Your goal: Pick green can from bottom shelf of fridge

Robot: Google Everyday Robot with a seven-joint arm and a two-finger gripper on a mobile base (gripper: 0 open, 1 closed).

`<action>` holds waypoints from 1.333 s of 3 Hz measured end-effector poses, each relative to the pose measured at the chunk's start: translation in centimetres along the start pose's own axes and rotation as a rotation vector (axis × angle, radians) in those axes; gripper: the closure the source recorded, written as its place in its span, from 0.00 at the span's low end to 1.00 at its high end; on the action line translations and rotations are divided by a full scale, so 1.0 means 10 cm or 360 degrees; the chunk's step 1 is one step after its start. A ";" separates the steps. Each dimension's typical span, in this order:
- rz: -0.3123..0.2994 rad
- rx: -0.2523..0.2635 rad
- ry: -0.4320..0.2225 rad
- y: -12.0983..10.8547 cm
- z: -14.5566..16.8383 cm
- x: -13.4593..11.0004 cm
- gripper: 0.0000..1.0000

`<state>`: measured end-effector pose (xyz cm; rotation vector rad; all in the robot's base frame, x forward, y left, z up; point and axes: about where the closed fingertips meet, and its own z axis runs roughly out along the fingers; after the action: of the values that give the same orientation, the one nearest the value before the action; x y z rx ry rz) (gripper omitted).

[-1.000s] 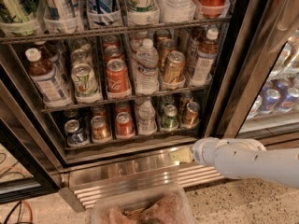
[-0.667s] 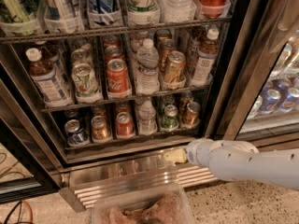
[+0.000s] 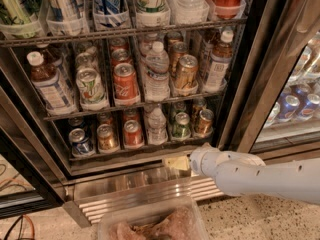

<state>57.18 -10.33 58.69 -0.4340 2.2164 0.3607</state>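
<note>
The fridge (image 3: 260, 84) stands open in front of me, with drinks on wire racks. On its bottom shelf (image 3: 125, 153) the green can (image 3: 181, 126) stands upright, between a water bottle (image 3: 157, 125) on its left and a gold-brown can (image 3: 203, 122) on its right. My gripper (image 3: 173, 163) is at the end of the white arm (image 3: 250, 176) that comes in from the right. It hovers just below the shelf's front edge, a little left of and below the green can, and does not touch it.
Blue (image 3: 80, 142), gold (image 3: 106, 137) and red (image 3: 132, 133) cans fill the lanes further left. The ribbed steel base (image 3: 130, 191) runs below the shelf. A clear plastic tub (image 3: 150, 224) sits at the bottom of the view. A second cooler with blue cans (image 3: 295, 106) is to the right.
The arm has slid left along the fridge's base, bringing the gripper from under the gold-brown can to below and left of the green can. The cans have not moved.
</note>
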 end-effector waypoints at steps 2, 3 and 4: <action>-0.0010 0.0109 -0.0108 -0.21 0.09 -0.12 0.10; 0.0009 0.0121 -0.0117 -0.22 0.20 -0.13 0.21; 0.0004 0.0110 -0.0124 -0.20 0.23 -0.14 0.21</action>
<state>60.45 -10.91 58.17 -0.3739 2.1466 0.2965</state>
